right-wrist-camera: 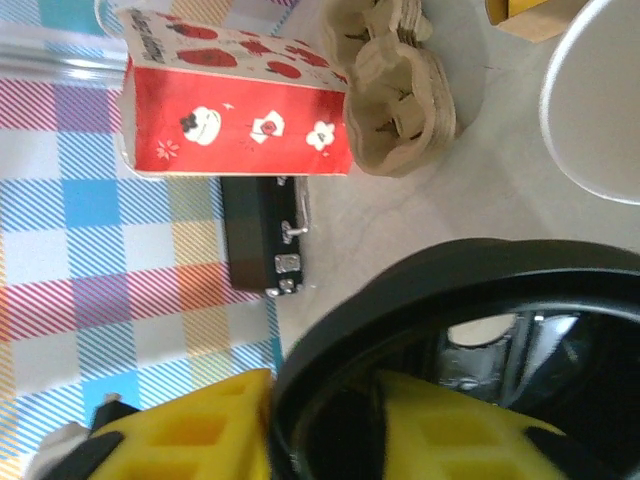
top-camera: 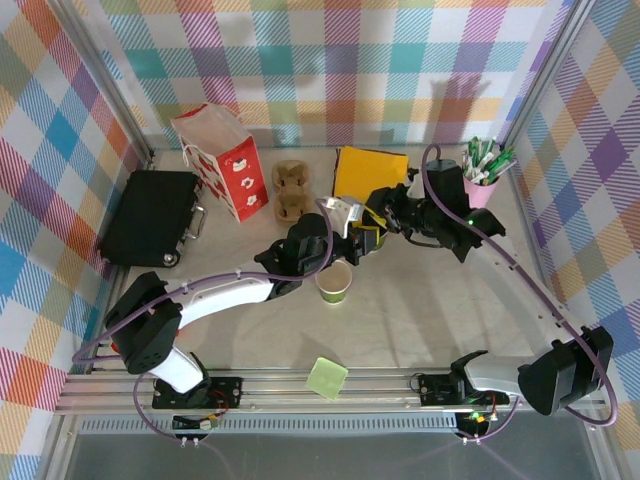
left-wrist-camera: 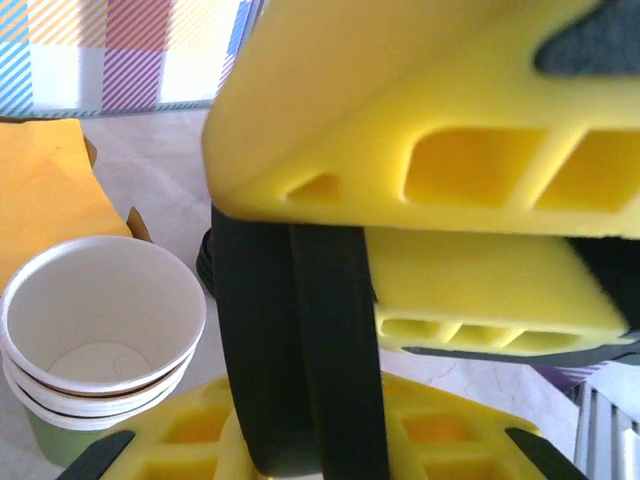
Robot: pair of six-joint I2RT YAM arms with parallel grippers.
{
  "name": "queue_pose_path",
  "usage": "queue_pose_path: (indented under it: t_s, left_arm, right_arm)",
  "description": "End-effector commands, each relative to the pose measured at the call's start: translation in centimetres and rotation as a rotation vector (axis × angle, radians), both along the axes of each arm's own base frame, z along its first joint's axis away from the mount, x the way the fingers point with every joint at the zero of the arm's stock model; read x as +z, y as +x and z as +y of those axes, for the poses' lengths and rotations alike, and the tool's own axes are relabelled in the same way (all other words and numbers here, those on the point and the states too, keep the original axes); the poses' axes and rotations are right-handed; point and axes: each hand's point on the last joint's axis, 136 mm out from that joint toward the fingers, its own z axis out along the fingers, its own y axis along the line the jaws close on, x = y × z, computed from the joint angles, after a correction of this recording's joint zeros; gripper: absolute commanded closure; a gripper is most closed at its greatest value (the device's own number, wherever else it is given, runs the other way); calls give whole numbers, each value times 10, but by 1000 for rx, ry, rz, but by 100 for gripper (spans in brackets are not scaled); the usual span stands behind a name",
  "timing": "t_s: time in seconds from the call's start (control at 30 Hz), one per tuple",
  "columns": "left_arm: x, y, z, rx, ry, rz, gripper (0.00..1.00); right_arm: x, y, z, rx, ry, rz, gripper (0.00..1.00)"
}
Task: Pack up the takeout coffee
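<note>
Nearest, a green pad (top-camera: pixel 328 378) lies at the table's near edge. Just beyond it, mid-table, the cup (top-camera: pixel 334 282) stands upright and open, with nothing on its rim.

Directly behind the cup the two arms meet over the lid (left-wrist-camera: pixel 300 340), which is held on edge. The left gripper (left-wrist-camera: pixel 305 455) has its fingers drawn in against both sides of the lid and seems to have hold of it. The right gripper (right-wrist-camera: pixel 330 440) is also at the lid, but whether it is clamped or letting go I cannot tell.

At the far side sit a cardboard carrier (top-camera: pixel 290 190), a red-and-white bag (top-camera: pixel 225 160) to its left and a black case (top-camera: pixel 150 215) further left.

Judging from this, packing has barely begun: the cup is uncapped and sits in neither carrier nor bag. Capping and stowing are all left.
</note>
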Motion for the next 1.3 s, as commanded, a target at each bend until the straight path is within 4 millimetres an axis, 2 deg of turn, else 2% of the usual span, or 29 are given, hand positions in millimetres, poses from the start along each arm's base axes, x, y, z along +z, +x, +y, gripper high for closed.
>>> queue_pose_path:
  t_s: [0.0, 0.13, 0.3, 0.43, 0.6, 0.67, 0.8, 1.03, 1.27]
  left_arm:
    - [24, -8, 13, -11, -81, 11, 79]
    - [26, -12, 25, -16, -107, 73, 81]
    - [34, -19, 48, -6, -98, 161, 83]
    - [44, -29, 73, -1, -75, 258, 83]
    - [41, -39, 109, 27, -21, 447, 84]
    - [36, -44, 122, 28, -30, 531, 84]
    - [34, -54, 140, 9, -69, 664, 84]
    - [40, -73, 147, -57, -123, 765, 84]
    - [40, -79, 143, -95, -166, 815, 84]
  right_arm:
    - [32, -3, -2, 40, -53, -104, 61]
    - [59, -7, -14, 47, -141, -200, 51]
    - [88, -17, -23, 130, -266, -402, 50]
    - [95, -25, -23, 235, -358, -630, 51]
    - [82, -37, -15, 369, -489, -920, 53]
    - [74, -46, -3, 452, -543, -1044, 56]
    - [55, -60, 17, 561, -704, -1304, 56]
    - [33, -92, 48, 631, -872, -1753, 52]
    - [31, -95, 59, 600, -966, -1849, 54]
